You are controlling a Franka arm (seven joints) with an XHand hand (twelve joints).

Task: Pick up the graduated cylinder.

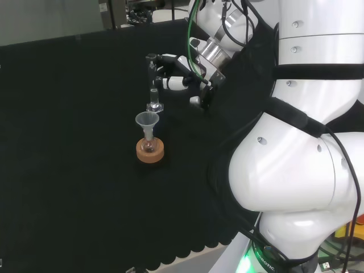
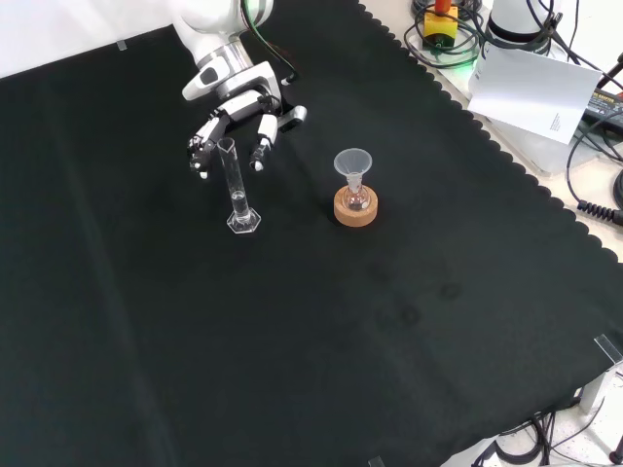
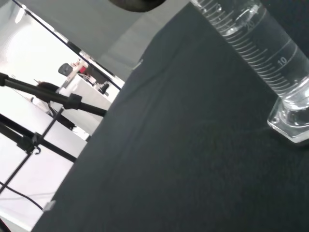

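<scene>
Front view, clear graduated cylinder (image 2: 238,190) upright between spread, ungrasping fingers of the hand (image 2: 237,122), funnel-topped flask (image 2: 354,180) near, open cloth (image 2: 389,331) beyond.

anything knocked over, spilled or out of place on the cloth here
Nothing stands out. The graduated cylinder stands upright on its base on the black cloth, with the hand open just behind it. The funnel sits upright in the small flask on its cork ring. No spill shows.
</scene>
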